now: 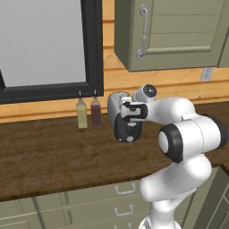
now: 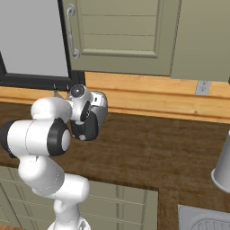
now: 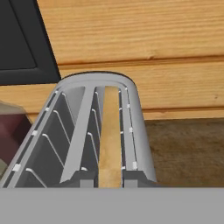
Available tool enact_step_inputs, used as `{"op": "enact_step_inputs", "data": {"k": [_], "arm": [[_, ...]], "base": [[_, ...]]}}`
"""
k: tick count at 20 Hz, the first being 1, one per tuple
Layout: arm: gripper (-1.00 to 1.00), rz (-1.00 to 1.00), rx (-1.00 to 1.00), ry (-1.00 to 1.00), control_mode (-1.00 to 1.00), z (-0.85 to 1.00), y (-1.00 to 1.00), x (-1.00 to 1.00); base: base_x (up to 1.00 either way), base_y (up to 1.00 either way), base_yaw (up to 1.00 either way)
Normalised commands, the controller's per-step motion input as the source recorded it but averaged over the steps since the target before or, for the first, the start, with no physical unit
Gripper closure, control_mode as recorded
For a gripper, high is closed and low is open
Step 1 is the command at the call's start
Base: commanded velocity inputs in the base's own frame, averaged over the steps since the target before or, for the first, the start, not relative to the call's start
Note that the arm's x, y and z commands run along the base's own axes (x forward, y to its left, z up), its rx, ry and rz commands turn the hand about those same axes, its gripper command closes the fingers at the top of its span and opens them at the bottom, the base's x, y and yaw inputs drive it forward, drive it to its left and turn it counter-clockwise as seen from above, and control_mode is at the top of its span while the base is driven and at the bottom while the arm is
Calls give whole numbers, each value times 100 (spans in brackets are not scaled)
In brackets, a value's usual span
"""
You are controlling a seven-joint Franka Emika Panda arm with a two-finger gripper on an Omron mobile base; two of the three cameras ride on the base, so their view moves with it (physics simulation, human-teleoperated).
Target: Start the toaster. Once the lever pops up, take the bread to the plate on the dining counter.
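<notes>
The rounded silver two-slot toaster [image 1: 121, 117] stands on the dark wood counter [image 1: 53, 156] by the wall; the thin beige bread slice [image 3: 109, 140] sits upright in its right-hand slot. The end effector [image 1: 130, 112] is clenched at the toaster's black end face — on what, I cannot tell. The bread looks light, stiff and crumbly — best pinched across its flat faces near the top edge.

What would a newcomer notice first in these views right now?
Probably the white arm reaching over the dark wood counter, its hand at the black end of the silver toaster by the wall. Next, in the hand view, a slice of bread standing in the toaster's right-hand slot. Two slim bottles stand just left of the toaster, under the window.
</notes>
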Motion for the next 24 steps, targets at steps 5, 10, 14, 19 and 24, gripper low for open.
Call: {"op": "enact_step_inputs", "data": {"k": [5, 10, 14, 19, 24], "arm": [[100, 0, 0, 0, -100, 0, 0, 0], [100, 0, 0, 0, -100, 0, 0, 0], [100, 0, 0, 0, -100, 0, 0, 0], [100, 0, 0, 0, -100, 0, 0, 0], [100, 0, 0, 0, -100, 0, 0, 0]], "base": [[0, 0, 0], [0, 0, 0], [0, 0, 0], [0, 0, 0], [0, 0, 0]]}}
